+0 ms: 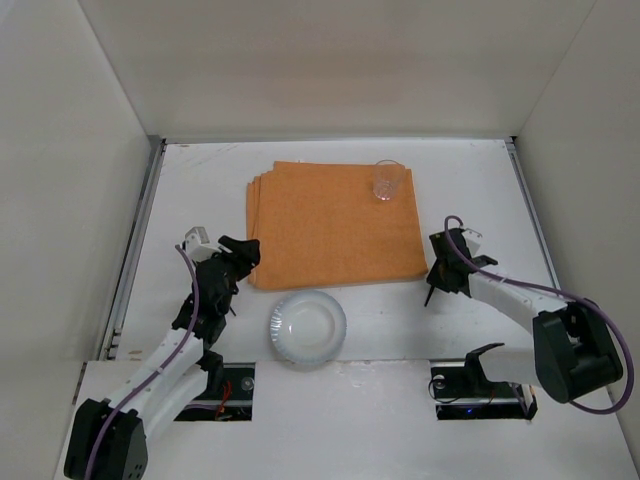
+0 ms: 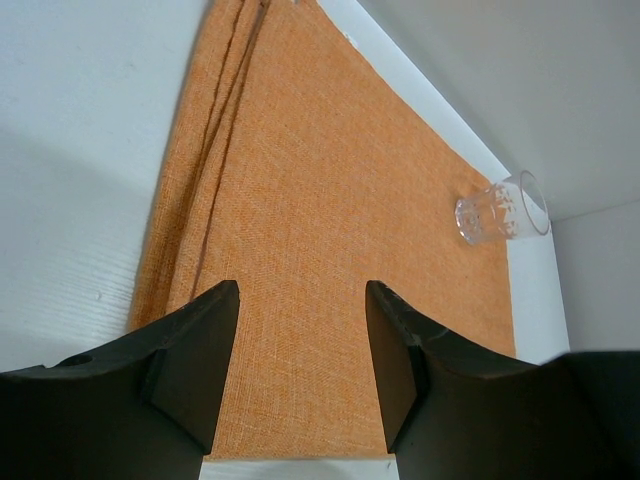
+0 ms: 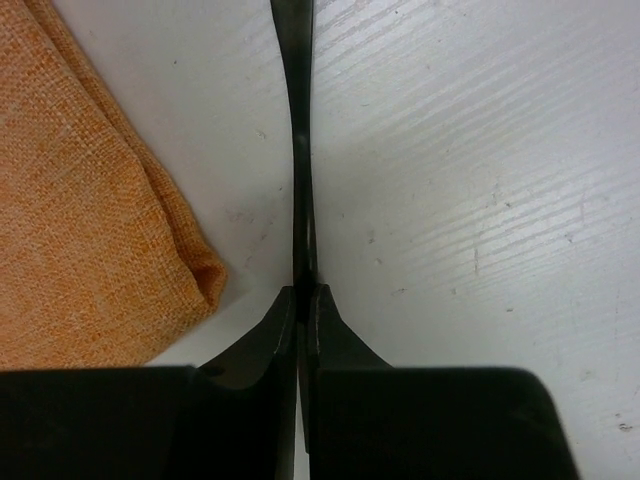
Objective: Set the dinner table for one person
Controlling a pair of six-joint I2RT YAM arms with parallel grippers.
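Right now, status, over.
Left gripper jaws open by orange mat. Right gripper jaws shut on thin dark strip. Dinner table: glass on mat, plate off it.

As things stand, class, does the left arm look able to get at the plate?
Probably yes. The left end effector is open at the orange cloth's near-left corner. The plate lies close by on bare table, with nothing between them.
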